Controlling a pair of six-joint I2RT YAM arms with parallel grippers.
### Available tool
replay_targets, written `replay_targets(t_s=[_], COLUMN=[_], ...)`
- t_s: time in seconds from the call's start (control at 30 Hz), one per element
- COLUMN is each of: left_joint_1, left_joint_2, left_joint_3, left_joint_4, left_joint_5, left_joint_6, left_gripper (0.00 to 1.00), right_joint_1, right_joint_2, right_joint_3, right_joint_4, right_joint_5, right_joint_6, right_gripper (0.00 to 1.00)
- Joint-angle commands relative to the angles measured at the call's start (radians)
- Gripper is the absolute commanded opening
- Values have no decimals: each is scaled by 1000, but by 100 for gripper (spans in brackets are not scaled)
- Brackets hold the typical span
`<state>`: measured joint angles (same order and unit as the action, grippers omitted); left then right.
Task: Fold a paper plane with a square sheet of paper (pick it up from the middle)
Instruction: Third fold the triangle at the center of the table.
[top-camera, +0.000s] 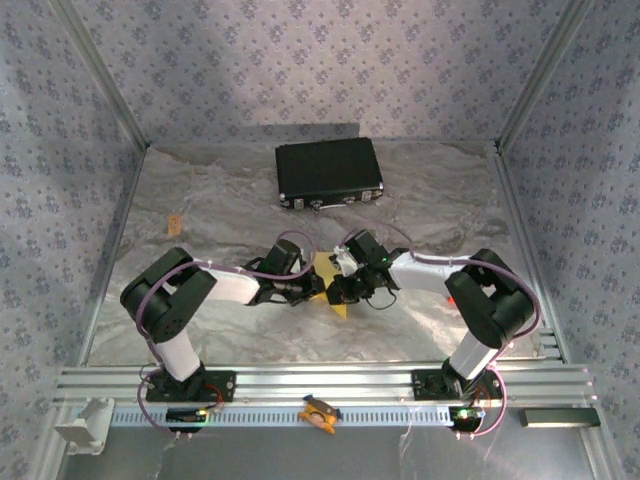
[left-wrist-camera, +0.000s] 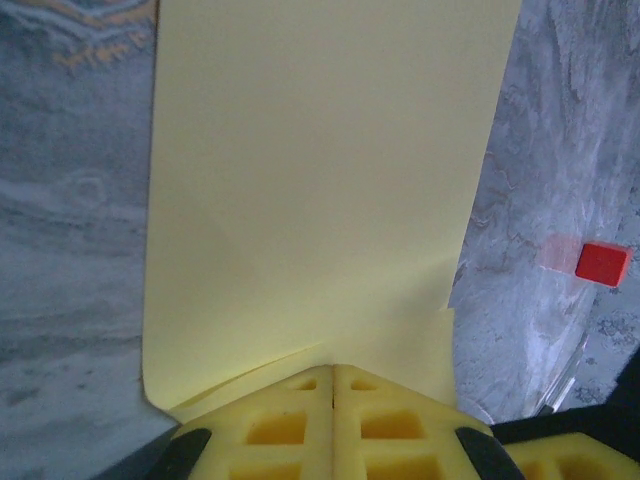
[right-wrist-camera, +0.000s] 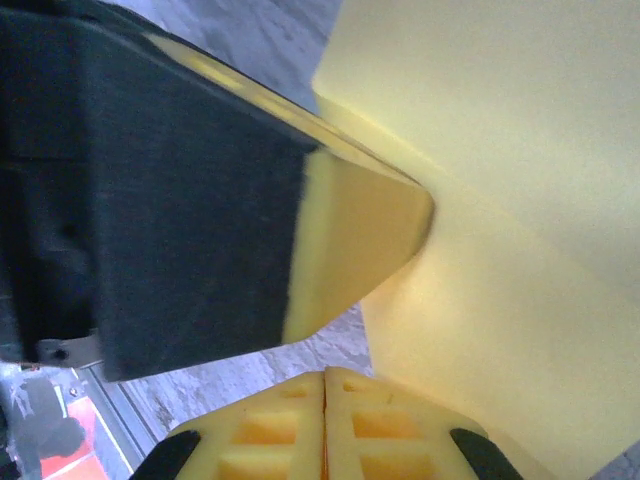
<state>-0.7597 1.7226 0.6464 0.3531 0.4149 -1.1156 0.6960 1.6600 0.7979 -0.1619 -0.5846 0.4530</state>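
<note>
**A:** Where was the yellow sheet of paper (top-camera: 326, 268)?

**B:** At the middle of the silver-covered table (top-camera: 200, 205), between the two arms where they met. It was well apart from the black case (top-camera: 329, 172), which lay by the far wall.

**A:** And the left gripper (left-wrist-camera: 332, 372)?

**B:** Closed on the sheet. In its wrist view the two yellow fingertips sat pressed together and the paper rose straight out from between them. The paper showed faint creases and a flap along its near edge.

**A:** Was the right gripper (right-wrist-camera: 325, 376) holding it too?

**B:** Its fingertips were closed against each other as well. The paper ran down just beside its right finger, but bare table showed over the seam, so I couldn't tell whether any paper was pinched there.

**A:** How near were the grippers to each other?

**B:** Very near. One of the left gripper's fingers (right-wrist-camera: 350, 240) lay against the sheet right above the right gripper's tips
</note>
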Motion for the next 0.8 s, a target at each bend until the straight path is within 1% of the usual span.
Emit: replay_targets(t_s=[0.0,0.17,0.33,0.5,0.77], left_joint_1=[-6,-6,-7,-7,-7], left_joint_2=[20,22,23,24,25], left_joint_3=[10,11,11,10,12], left_joint_4=[-50,-51,-52,-54,-57], left_joint_5=[-15,-13,-14,-13,-13], left_joint_6=[17,19,17,19,19], left_gripper=[4,4,4,4,4], right_joint_1=[1,1,7,11,30], right_joint_2=[26,14,5,-4,51], right_joint_3=[13,-3,-7,34,60], right_joint_4=[-41,-59,-65,-91,-85], right_joint_5=[-17,6,3,5,31], right_joint_6=[10,8,14,3,10], right_gripper=[9,9,10,10,10])
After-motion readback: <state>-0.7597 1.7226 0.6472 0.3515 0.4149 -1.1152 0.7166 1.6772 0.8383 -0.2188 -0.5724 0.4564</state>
